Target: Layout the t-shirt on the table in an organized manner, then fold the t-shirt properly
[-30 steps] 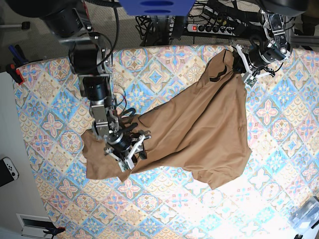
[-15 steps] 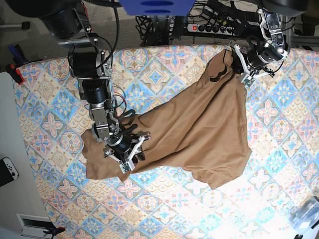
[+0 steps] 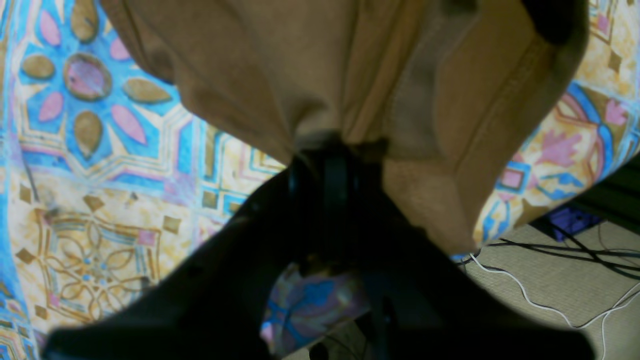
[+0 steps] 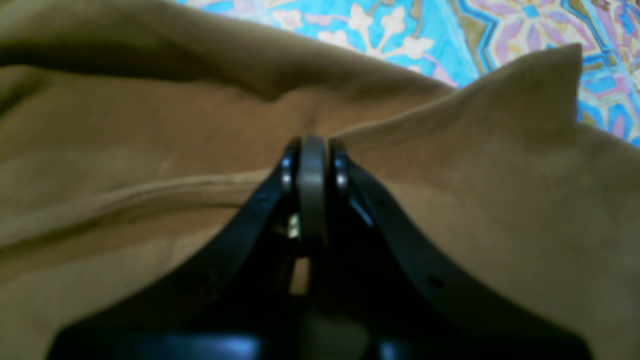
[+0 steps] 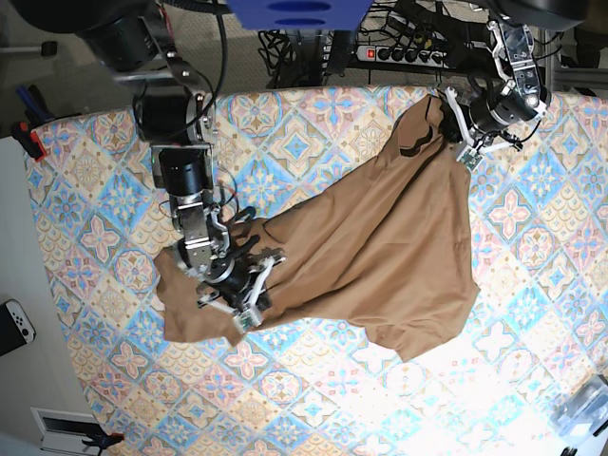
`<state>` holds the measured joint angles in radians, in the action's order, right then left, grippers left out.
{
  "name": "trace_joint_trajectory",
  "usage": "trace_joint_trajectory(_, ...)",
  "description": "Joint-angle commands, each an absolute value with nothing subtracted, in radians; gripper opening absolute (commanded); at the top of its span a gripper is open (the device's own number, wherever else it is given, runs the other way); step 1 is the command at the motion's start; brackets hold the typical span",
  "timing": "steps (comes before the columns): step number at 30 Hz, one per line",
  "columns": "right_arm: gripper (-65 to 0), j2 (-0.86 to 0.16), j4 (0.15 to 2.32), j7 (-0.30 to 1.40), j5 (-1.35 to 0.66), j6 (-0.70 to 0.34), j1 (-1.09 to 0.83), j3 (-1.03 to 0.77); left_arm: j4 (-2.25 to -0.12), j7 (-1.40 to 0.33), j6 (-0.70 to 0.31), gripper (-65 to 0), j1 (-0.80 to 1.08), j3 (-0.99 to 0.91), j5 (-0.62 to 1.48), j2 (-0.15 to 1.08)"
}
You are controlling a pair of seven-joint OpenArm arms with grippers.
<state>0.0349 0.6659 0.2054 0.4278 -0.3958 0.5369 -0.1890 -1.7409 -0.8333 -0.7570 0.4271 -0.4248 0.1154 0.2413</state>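
Well, the plain tan-brown cotton t-shirt (image 5: 366, 247) lay spread from the lower left toward the upper right of the base view, crumpled and not flat. It rested on the big table with the pastel blue, pink and cream tile-pattern cloth (image 5: 313, 142). No writing, brand or label could be read on the shirt in any view.

At the upper right of the base view, the left gripper (image 5: 463, 136) was closed tight on the top edge of the shirt. In the left wrist view, the cloth (image 3: 325, 75) bunched together right where the dark jaws met, and a stitched hem ran down the right side. Some thin black and white cables (image 3: 560, 280) lay on the floor at the lower right of that view.

At the lower left of the base view, the right gripper (image 5: 249, 296) sat down on the shirt's other end. In the right wrist view, its two dark jaws were pressed together in the middle of the frame, pinching a fold of the brown cloth (image 4: 150, 165). A pointed corner of the shirt stuck up at the upper right there.

A white game controller (image 5: 17, 323) lay at the left edge of the base view, off the table.
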Motion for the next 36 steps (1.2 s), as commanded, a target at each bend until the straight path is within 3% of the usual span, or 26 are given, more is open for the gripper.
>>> trace_joint_trajectory(1, -65.0, 0.025, 0.777, 0.188, 0.406, -0.383, 0.591, -0.217, -1.701, -0.97, -0.698, -65.0, 0.44, -0.421, -0.076, 0.243)
trace_joint_trajectory(5, -65.0, 0.033, 1.073, 0.329, 0.406, -0.383, 0.526, -0.24, -1.701, -0.97, -0.698, -65.0, 0.438, -0.421, -0.076, 0.243)
trace_joint_trajectory(13, -65.0, 0.033, 1.403, 0.426, 0.404, -0.383, 0.298, -0.248, -1.701, -0.97, -0.698, -65.0, 0.412, -0.42, -0.076, 0.243)
trace_joint_trajectory(21, -65.0, 0.033, 1.566, 0.418, 0.404, -0.383, 0.067, -0.323, -1.702, -0.97, -0.698, -65.0, 0.41, -0.42, -0.076, 0.243)
trace_joint_trajectory(30, -65.0, 0.042, 1.632, 0.429, 0.409, -0.383, 0.051, -0.243, -1.702, -0.97, -0.698, -65.0, 0.41, -0.42, -0.076, 0.243)
trace_joint_trajectory(33, -48.8, 0.042, 1.623, 0.475, 0.406, -0.383, 0.053, -0.134, -1.702, -0.97, -0.698, -65.0, 0.41, -0.42, -0.076, 0.243)
trace_joint_trajectory(36, -36.7, 0.044, 1.623, 0.509, 0.404, -0.383, 0.053, -0.021, -1.701, -0.97, -0.698, -65.0, 0.41, -0.42, -0.076, 0.231)
